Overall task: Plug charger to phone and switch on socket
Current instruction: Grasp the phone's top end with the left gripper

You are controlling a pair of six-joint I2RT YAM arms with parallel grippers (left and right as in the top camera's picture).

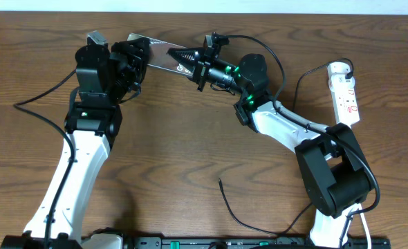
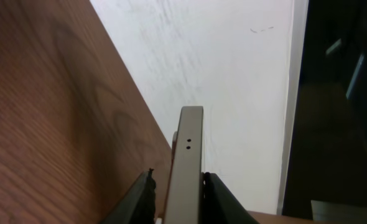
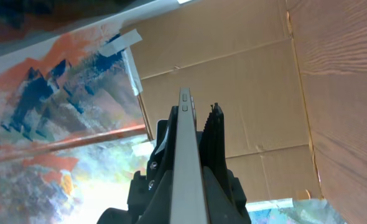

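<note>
The charger (image 1: 220, 184) lay loose near the desk's (image 1: 155, 152) near edge, and the socket (image 1: 346, 93) lay along its right edge. Both arms reached toward the far edge. There the left tool (image 1: 137, 52) and right tool (image 1: 187, 59) each pinched one end of the phone (image 1: 161, 55), held flat between them.

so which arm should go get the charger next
Probably right: the charger lies nearer its base, and the socket is on its side. The left gripper and right gripper both flank the phone, so left could hold it.
</note>
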